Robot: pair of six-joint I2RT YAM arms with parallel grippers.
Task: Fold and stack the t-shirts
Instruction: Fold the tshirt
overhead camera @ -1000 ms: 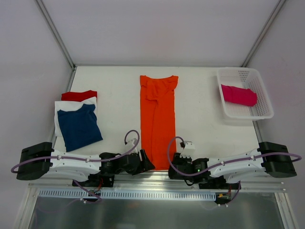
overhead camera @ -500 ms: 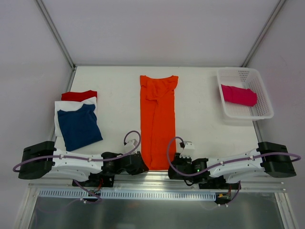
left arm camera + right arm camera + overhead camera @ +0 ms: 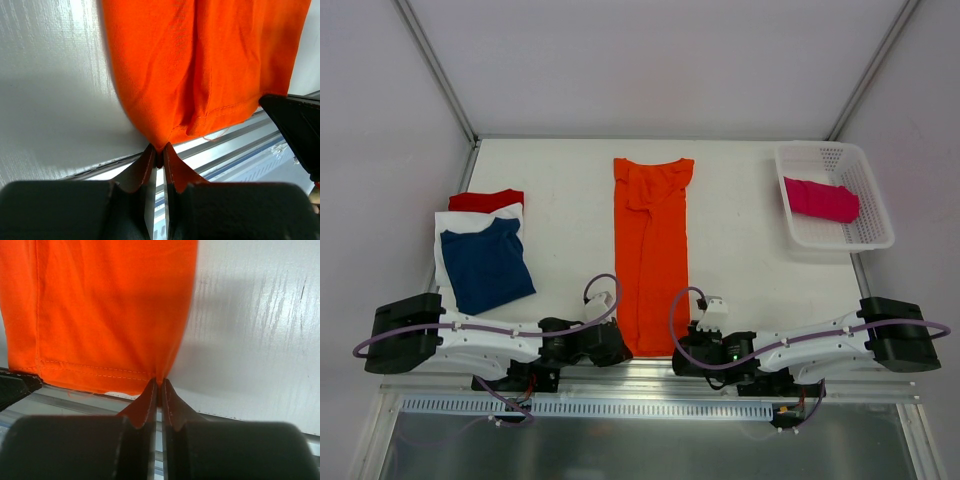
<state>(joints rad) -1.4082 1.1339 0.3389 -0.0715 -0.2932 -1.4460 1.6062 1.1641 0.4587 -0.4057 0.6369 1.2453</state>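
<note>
**Both jaws clenched on the near hem corners of the orange t-shirt**

The orange t-shirt (image 3: 652,250) lies flat in the middle of the desk (image 3: 560,200), already narrowed into a long strip. Its long axis runs straight away from the arm bases, with the collar end at the far side and the hem at the near edge.

The left jaws are pinched shut on the hem's left corner, and the right jaws are pinched shut on its right corner. In each wrist view a small peak of orange cloth is drawn up between the tips. From either pair the whole shirt stretches straight ahead and inward, toward the other pair. Neither arm is nearer; they sit level, one at each side of the strip's near end.

The likely next step is to lift the hem and carry it forward along that long axis toward the collar. That would call for both pairs to travel together, so the fold lands square and not skewed.

Off to the left of the left jaws, well apart, a navy t-shirt (image 3: 485,265) rests on a white t-shirt (image 3: 455,222), which lies over a red t-shirt (image 3: 485,200). Far to the right, a magenta t-shirt (image 3: 820,198) sits inside the white mesh basket (image 3: 840,243).
</note>
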